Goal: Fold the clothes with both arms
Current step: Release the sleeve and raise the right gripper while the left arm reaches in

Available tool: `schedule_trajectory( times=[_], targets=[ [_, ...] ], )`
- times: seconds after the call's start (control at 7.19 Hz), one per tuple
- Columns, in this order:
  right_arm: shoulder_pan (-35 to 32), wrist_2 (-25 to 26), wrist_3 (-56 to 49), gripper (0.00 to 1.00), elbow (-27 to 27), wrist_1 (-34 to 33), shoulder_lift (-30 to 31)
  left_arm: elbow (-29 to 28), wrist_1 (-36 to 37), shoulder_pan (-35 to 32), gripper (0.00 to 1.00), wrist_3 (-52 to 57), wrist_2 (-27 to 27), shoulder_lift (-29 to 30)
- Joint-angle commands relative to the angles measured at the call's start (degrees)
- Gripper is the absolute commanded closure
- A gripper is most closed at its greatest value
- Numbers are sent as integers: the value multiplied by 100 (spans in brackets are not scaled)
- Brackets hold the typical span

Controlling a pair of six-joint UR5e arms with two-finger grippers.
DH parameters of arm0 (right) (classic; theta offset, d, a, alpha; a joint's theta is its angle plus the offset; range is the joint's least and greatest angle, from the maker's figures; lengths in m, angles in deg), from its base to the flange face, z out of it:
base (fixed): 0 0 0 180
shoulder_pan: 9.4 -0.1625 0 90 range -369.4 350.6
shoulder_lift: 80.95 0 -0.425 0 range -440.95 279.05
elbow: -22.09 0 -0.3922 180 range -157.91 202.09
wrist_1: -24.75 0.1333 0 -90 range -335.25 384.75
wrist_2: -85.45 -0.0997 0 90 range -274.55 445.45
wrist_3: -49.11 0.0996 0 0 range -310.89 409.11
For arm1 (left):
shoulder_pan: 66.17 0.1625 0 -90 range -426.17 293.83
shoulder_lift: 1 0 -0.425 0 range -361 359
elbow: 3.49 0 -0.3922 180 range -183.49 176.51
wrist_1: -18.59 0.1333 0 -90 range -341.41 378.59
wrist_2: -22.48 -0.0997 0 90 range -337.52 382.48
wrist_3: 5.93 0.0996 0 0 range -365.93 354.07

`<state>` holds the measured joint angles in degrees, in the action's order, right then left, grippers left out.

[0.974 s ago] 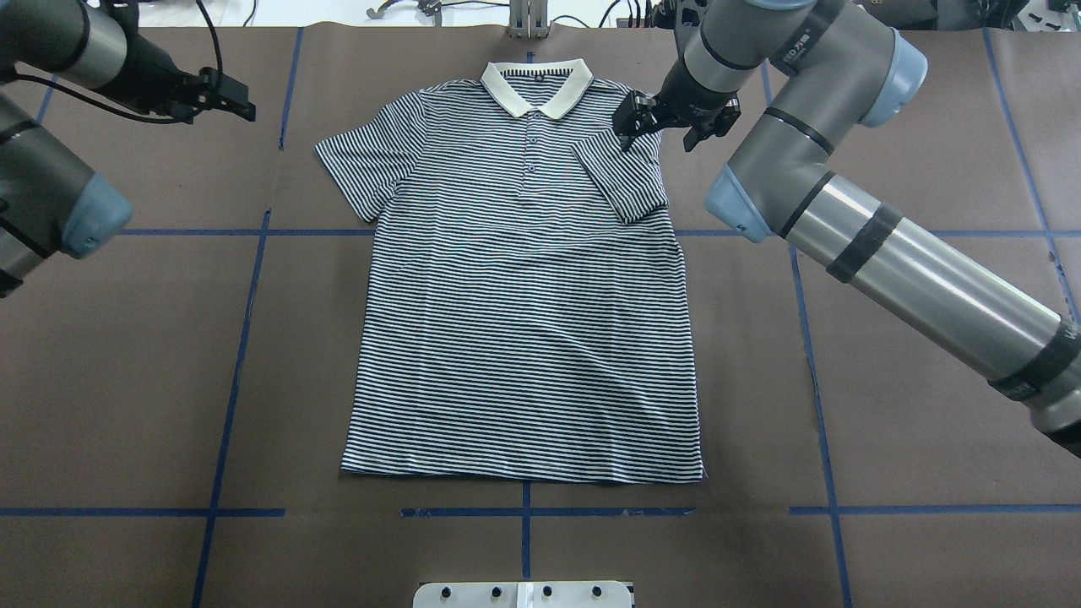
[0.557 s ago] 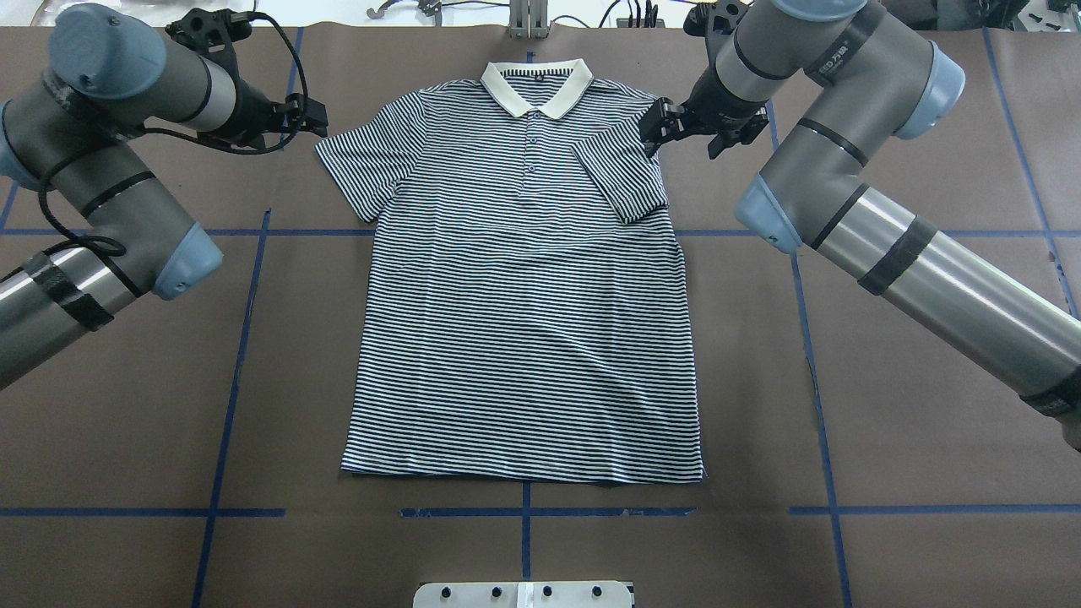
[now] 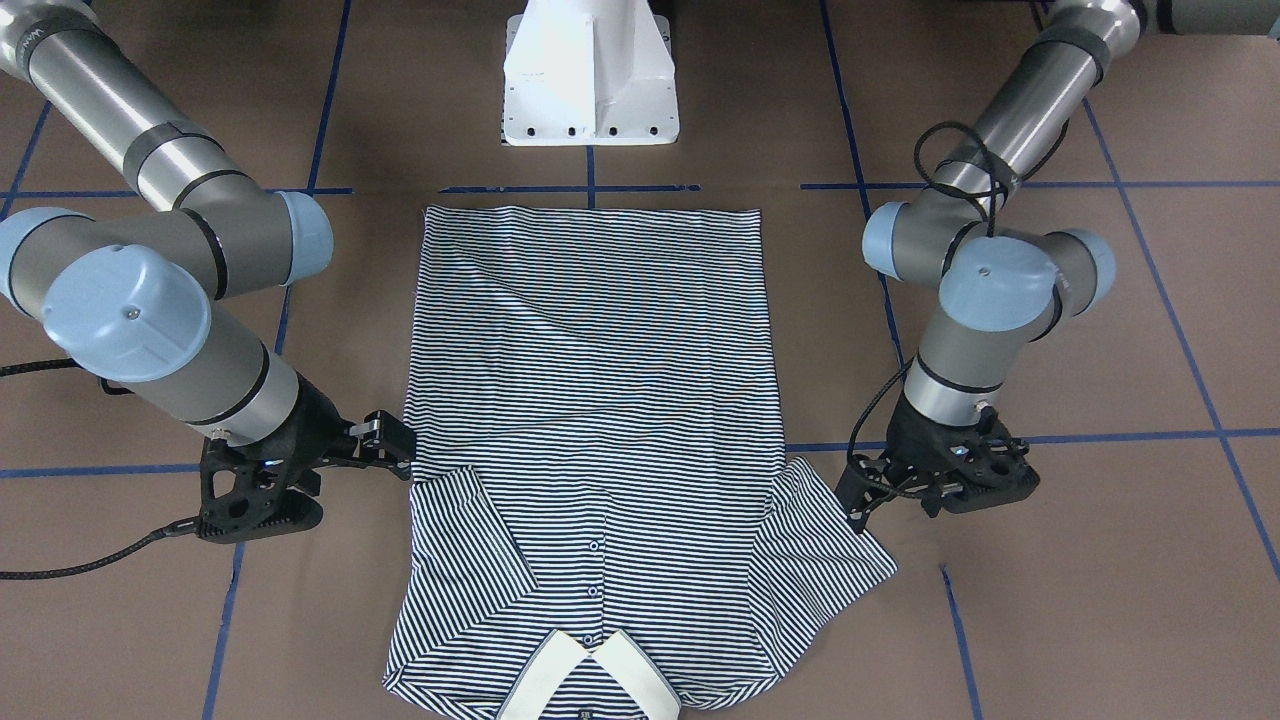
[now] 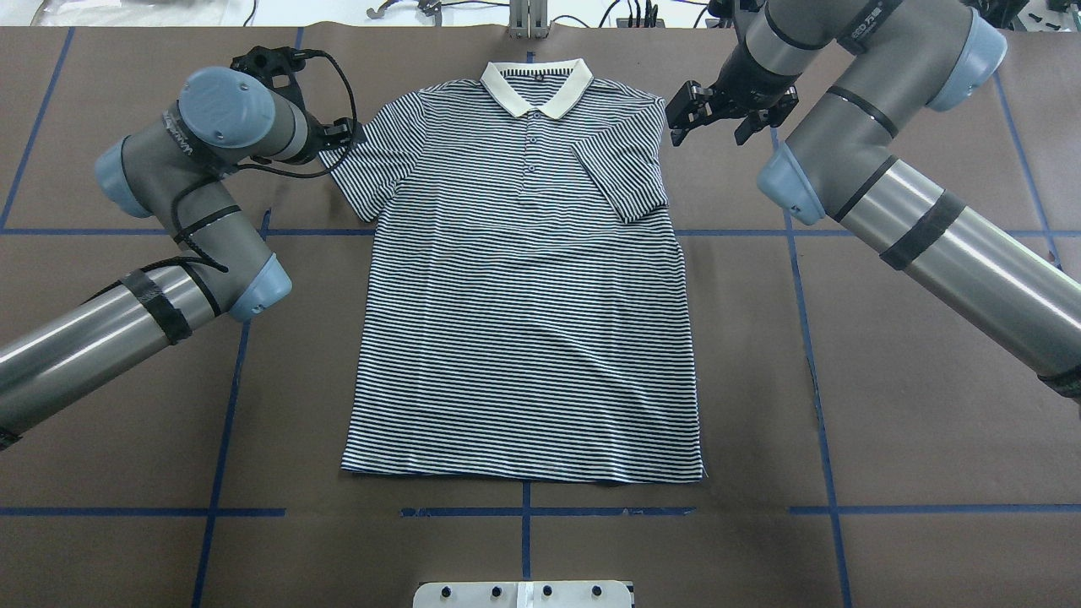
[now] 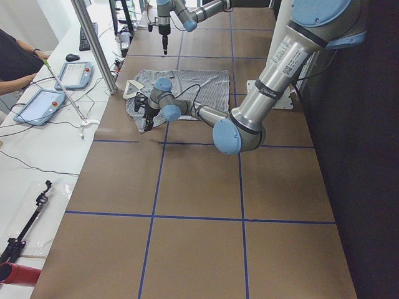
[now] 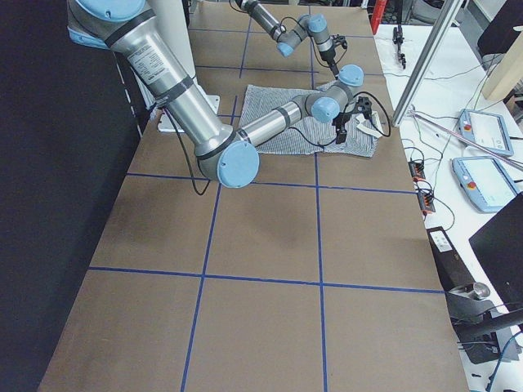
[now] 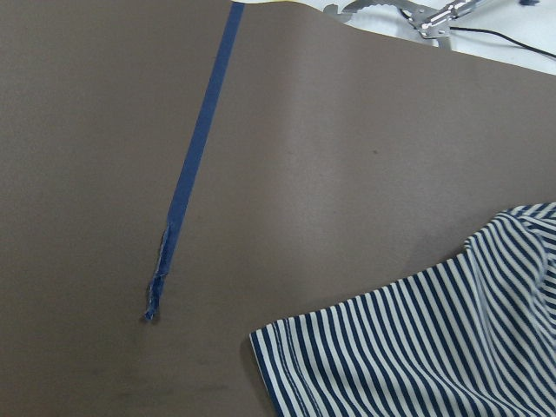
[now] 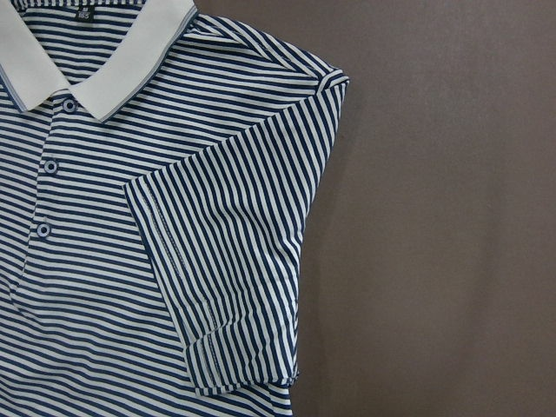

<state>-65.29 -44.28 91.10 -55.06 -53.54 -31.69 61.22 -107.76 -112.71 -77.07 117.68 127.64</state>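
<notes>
The striped polo shirt (image 4: 524,321) lies flat and face up, its white collar (image 4: 536,84) at the far side. One sleeve (image 4: 621,177) is folded in over the chest, and the right wrist view shows it (image 8: 234,261) lying flat. The other sleeve (image 4: 367,169) is spread out. My left gripper (image 4: 346,133) sits low at that sleeve's outer edge (image 3: 820,540), its jaws apart and nothing between them. My right gripper (image 4: 709,127) hovers open beside the folded shoulder, off the cloth. In the left wrist view the sleeve, the table and a tape line show.
Brown table cover with blue tape lines (image 4: 245,338). The white pedestal base (image 3: 590,75) stands behind the shirt's hem. A side bench with tablets (image 5: 62,75), a metal post (image 5: 93,43) and a person's arm (image 5: 15,62) lies beyond the collar end.
My left arm swung in from the left to the spread sleeve's edge. My right gripper drew back to the right, off the folded sleeve. The shirt has not moved.
</notes>
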Motion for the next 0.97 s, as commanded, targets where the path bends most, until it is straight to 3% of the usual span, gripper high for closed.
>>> schedule_trajectory(
  times=[0.0, 0.28, 0.7, 0.83],
  targets=[
    [-54, -70, -236, 0, -37, -258, -75, -580, -335, 57, 2, -14, -151, 240],
    [-54, -61, -227, 0, -37, -249, -75, -626, -381, 48, 3, 30, -160, 232],
    [-1, -52, -183, 0, -28, -240, -75, -679, -372, 13, 13, 240, -378, 232],
    [-1, -52, -174, 0, -28, -240, -75, -688, -381, 4, 21, 293, -406, 240]
  ],
)
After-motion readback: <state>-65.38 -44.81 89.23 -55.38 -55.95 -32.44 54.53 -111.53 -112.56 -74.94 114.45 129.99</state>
